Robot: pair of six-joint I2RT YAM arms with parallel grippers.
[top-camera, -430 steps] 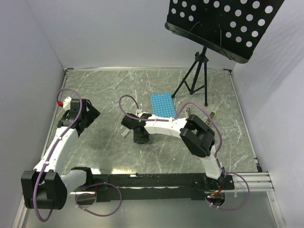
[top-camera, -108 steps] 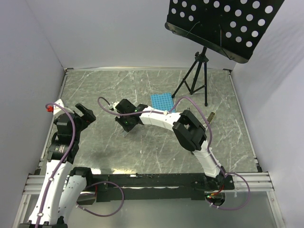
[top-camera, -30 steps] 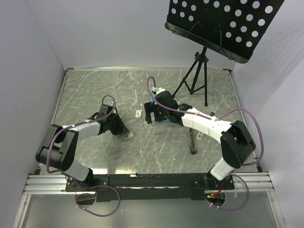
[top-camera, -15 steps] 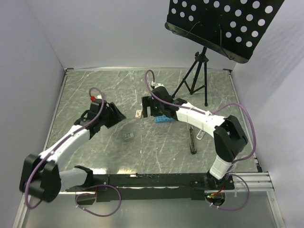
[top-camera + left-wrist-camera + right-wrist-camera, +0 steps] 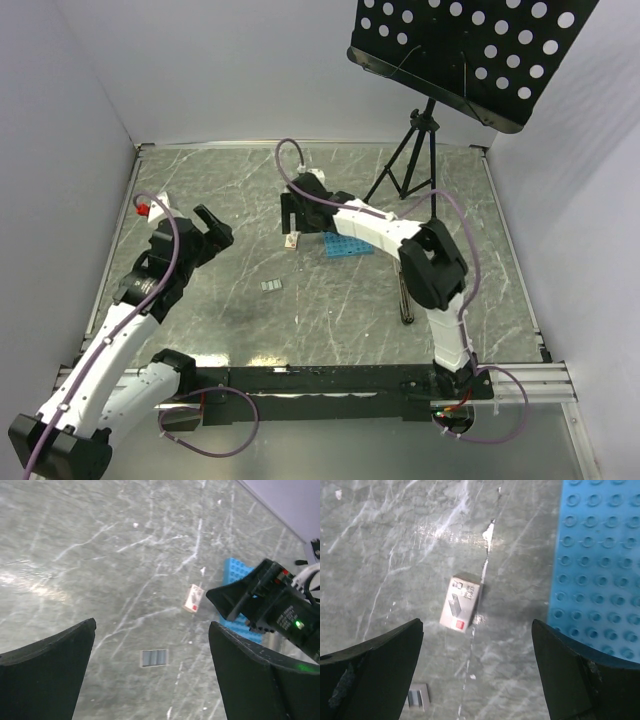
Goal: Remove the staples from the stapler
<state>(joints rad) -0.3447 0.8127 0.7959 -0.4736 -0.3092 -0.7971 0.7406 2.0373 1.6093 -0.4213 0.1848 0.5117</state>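
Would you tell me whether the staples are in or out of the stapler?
Out: the staples lie loose, well apart from the stapler.

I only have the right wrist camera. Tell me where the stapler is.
Observer: The stapler lies to the right of the blue studded plate, a little nearer the robot's side of the table.
Operator: Check the left gripper for me.
Observer: The left gripper is open and holds nothing. It is off to the left of the staples.
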